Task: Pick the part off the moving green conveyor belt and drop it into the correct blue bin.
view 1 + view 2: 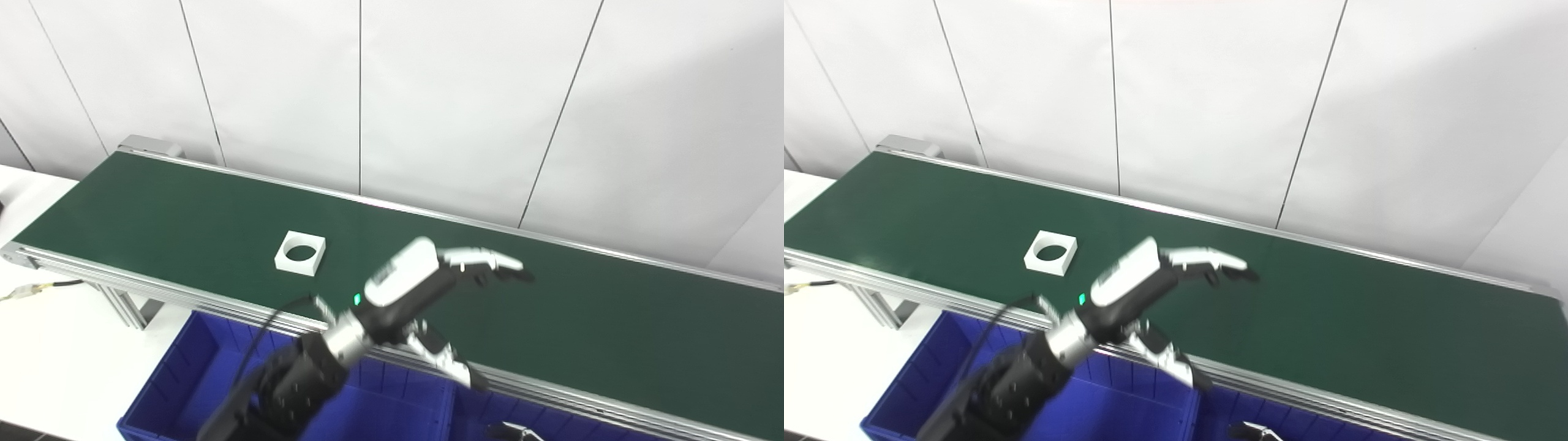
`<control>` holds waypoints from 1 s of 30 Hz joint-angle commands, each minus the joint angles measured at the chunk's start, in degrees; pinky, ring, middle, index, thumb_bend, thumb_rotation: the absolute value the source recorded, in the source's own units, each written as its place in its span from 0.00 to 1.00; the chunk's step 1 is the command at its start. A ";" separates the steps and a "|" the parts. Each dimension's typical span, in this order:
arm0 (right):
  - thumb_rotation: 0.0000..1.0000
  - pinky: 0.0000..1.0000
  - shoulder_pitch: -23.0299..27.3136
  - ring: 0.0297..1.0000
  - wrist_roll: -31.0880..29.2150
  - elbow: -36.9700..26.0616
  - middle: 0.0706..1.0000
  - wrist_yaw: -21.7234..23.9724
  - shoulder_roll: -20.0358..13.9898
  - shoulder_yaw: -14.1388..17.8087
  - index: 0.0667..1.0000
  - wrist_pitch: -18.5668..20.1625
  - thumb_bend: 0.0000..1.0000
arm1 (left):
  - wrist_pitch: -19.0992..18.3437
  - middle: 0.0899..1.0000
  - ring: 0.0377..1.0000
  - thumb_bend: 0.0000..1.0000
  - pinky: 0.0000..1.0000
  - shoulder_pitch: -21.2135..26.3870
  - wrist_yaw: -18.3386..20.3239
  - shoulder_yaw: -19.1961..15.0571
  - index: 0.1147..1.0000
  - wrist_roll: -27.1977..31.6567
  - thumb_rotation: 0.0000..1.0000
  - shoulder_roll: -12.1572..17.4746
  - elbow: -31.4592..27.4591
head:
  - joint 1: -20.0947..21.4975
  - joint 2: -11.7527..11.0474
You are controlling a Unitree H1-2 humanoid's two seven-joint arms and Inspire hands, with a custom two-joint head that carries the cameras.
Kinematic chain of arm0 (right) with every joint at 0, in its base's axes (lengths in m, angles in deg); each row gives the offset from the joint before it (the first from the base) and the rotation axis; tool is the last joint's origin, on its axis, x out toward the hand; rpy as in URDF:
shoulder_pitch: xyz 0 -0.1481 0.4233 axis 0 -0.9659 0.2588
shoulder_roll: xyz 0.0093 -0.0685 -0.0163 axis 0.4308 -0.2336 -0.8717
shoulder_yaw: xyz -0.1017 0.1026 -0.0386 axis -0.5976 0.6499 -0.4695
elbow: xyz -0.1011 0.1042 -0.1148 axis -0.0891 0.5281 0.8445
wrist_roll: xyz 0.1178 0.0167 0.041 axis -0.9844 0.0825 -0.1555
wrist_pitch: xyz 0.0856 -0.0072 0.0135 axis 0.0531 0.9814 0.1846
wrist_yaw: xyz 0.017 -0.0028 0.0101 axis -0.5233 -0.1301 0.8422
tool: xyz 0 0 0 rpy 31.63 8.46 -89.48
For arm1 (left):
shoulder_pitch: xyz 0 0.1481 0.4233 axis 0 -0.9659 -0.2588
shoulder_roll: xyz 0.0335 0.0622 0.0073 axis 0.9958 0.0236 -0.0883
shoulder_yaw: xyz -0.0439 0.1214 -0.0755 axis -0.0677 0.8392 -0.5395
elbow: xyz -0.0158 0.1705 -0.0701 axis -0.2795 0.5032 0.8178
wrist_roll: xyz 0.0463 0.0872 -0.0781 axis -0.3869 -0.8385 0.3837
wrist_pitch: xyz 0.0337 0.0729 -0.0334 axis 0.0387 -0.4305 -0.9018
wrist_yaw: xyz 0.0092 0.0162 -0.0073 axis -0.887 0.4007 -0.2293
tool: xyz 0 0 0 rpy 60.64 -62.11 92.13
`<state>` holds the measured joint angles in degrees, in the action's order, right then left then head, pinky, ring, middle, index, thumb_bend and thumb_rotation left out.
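Left hand point(422, 288) open, empty, hovering over belt point(184, 208), beside white square part point(300, 252). Risk: belt carries part off-line before fingers close, so it grabs air.

— Where is the part point(300, 252) lying?
— On the belt point(184, 208), to the left of my left hand point(422, 288).
— And your hand?
— It is hanging over the belt's near edge, apart from the part. The bin point(184, 380) is sitting in front of the belt, below my arm.
— Behind the belt?
— The wall point(429, 92) is standing there.
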<state>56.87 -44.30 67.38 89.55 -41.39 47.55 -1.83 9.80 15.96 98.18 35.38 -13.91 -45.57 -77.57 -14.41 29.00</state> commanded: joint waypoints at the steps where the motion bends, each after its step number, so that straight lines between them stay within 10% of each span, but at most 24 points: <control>1: 0.12 0.56 0.82 0.64 -0.20 -0.95 0.70 -0.42 0.27 -0.14 0.66 -3.17 1.00 | -0.27 0.73 0.71 0.98 0.60 3.30 -0.78 -1.02 0.71 -2.91 0.06 0.89 0.91 | 0.06 0.03; 30: 0.13 0.56 0.43 0.64 0.39 -1.09 0.71 -1.66 0.35 -0.94 0.65 -3.17 1.00 | -3.23 0.79 0.73 1.00 0.59 25.81 -4.13 2.21 0.78 -14.93 0.06 8.01 39.29 | 1.37 0.22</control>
<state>57.20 -43.57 68.00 88.34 -41.24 46.81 -1.83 6.50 38.25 95.82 37.72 -28.61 -38.70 -38.11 -13.10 29.09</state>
